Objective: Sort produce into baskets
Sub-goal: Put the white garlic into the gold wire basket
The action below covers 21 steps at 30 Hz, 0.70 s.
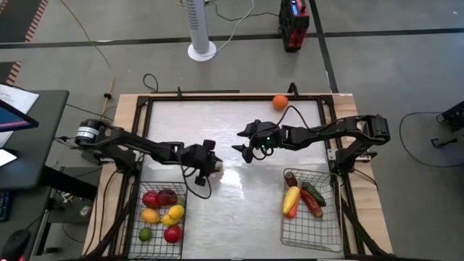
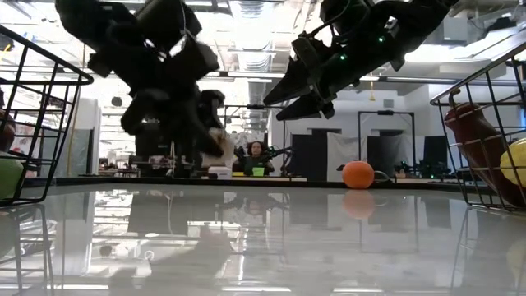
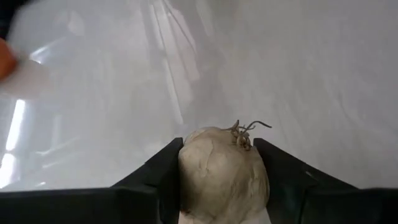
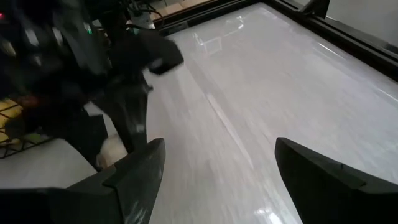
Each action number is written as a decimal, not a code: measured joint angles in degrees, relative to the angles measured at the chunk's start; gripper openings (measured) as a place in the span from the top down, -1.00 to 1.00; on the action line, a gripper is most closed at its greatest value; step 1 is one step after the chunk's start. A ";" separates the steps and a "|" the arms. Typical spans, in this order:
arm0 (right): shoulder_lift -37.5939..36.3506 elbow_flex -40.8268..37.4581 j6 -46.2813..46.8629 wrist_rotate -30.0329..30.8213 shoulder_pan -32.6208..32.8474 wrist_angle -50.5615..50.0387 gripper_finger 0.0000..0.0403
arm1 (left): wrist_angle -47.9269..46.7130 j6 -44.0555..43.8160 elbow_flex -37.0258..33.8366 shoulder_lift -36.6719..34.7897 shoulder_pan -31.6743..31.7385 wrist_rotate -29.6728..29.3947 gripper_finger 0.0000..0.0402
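Observation:
A pale garlic bulb [image 3: 221,177] sits between the fingers of my left gripper [image 1: 214,165], which is shut on it over the table's middle, just beyond the left basket [image 1: 138,190]. That basket holds red apples [image 1: 172,233], yellow lemons [image 1: 175,212] and a green lime [image 1: 145,234]. The right basket [image 1: 328,235] holds a yellow corn cob [image 1: 291,198], a red pepper [image 1: 312,204] and a cucumber [image 1: 315,193]. An orange [image 1: 280,101] rests on the table near its far edge. My right gripper [image 1: 241,152] hangs open above the table's middle, with nothing between its fingers. My left gripper pinches the garlic bulb by its two rounded sides [image 3: 186,171] between its two fingers [image 3: 292,180]. The fingers slant down from the table's left side. The bulb's root tuft [image 3: 242,132] points away from the gripper. In the low view the bulb [image 2: 220,142] hangs clear of the table.
The white table top [image 1: 217,123] has a dark frame around it. In the low view the baskets' wire walls [image 2: 41,123] [image 2: 481,107] rise at both sides. Both arms hang close together over the middle. A person sits in the room beyond the table.

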 joint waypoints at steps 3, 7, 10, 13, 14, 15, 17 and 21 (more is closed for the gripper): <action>-0.69 0.00 -0.10 -0.17 0.00 -0.37 -0.64 | -1.24 -0.34 0.00 -3.77 0.48 0.25 0.23; -4.24 0.00 -0.28 -2.45 0.10 -2.34 -0.64 | -0.65 -0.42 0.02 -7.85 0.44 0.80 0.15; -8.93 0.00 -0.48 -2.64 0.95 -5.76 -0.64 | 3.12 -0.75 0.02 -9.06 0.44 0.83 0.14; -14.11 0.00 -2.03 -0.37 2.42 -6.54 -0.64 | 11.74 -2.68 0.02 -7.91 0.44 1.33 0.13; -15.71 0.01 -2.84 0.46 2.98 -5.97 -0.64 | 15.33 -3.33 0.02 -7.07 0.41 2.14 0.13; -17.28 0.02 -3.61 1.04 3.36 -5.77 -0.64 | 18.43 -3.77 0.02 -6.14 0.28 3.19 0.13; -20.06 0.04 -4.35 1.19 3.79 -5.82 -0.64 | 25.21 -4.68 0.21 -3.94 -0.09 4.89 0.13; -24.50 0.04 -4.53 1.21 3.87 -6.49 -0.64 | 26.37 -7.47 6.32 0.85 -0.33 6.68 0.12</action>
